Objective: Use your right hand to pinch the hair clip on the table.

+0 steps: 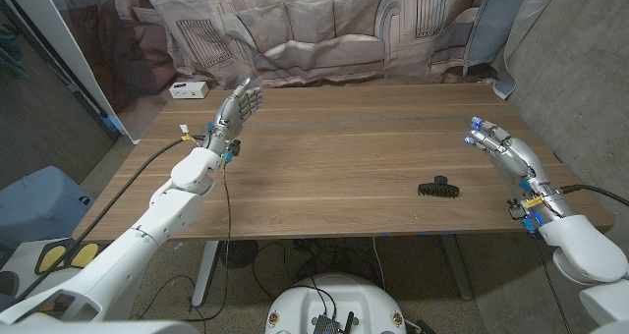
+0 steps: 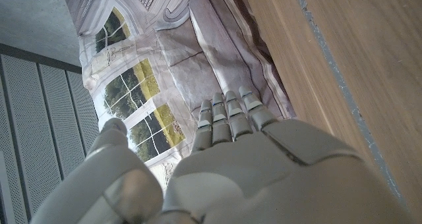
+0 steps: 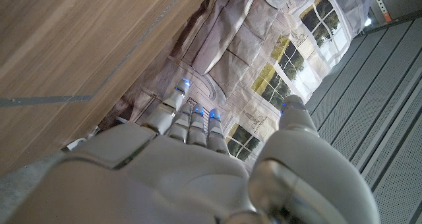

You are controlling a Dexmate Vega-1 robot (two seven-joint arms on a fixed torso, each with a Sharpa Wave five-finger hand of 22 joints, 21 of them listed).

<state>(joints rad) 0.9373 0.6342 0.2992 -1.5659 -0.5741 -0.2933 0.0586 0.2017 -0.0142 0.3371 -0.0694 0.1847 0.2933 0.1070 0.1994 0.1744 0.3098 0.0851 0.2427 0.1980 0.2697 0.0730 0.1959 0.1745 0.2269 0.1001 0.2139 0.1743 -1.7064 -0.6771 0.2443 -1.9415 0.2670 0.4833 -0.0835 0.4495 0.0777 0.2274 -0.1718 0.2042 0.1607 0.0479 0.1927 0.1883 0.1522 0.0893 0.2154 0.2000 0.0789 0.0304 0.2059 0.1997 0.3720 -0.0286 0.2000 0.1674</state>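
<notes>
So far nothing of the pinch looks done: the black hair clip (image 1: pixel 437 189) lies untouched on the worktop (image 1: pixel 334 157), the right robot hand (image 1: pixel 501 147) near the clip with fingers apart, holding nothing. Reaching and pinching remain.

Head camera overlooks table (image 1: pixel 324 147); wrist cameras face backdrop (image 2: pixel 165 59).

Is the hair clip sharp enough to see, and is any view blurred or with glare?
Head view: even light, the black hair clip is small but clear on the table. Both wrist views: the near right hand and left hand look soft; no strong glare.
</notes>
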